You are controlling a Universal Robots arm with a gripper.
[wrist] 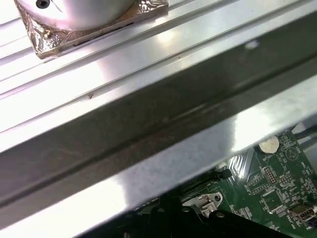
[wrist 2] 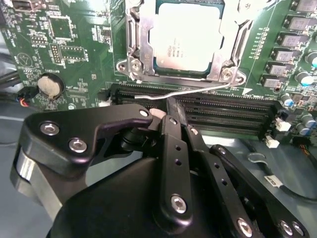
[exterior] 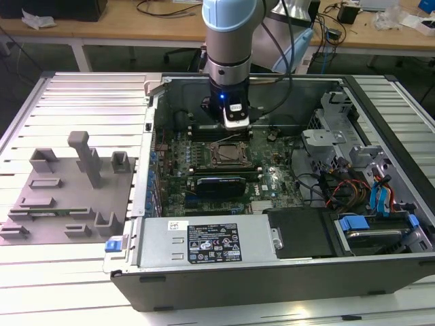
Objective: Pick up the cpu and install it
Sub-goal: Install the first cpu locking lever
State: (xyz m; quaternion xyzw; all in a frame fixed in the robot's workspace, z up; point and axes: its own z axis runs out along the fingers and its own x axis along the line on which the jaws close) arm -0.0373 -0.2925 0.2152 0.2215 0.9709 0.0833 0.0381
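In the second wrist view the cpu (wrist 2: 187, 35) already sits inside its socket frame (wrist 2: 136, 49), while the gripper (wrist 2: 173, 115), fingers pressed together, touches the thin retention lever (wrist 2: 198, 91) beside it, presumably to work the latch.

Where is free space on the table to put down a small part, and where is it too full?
Free: the ribbed table behind the grey fixture, and the strip before it. Crowded: the case, where the end effector hangs by the cpu.

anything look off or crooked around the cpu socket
Nothing stands out. In the second wrist view the cpu lies flat and square inside the socket frame, with the thin lever wire running beside the memory slots.
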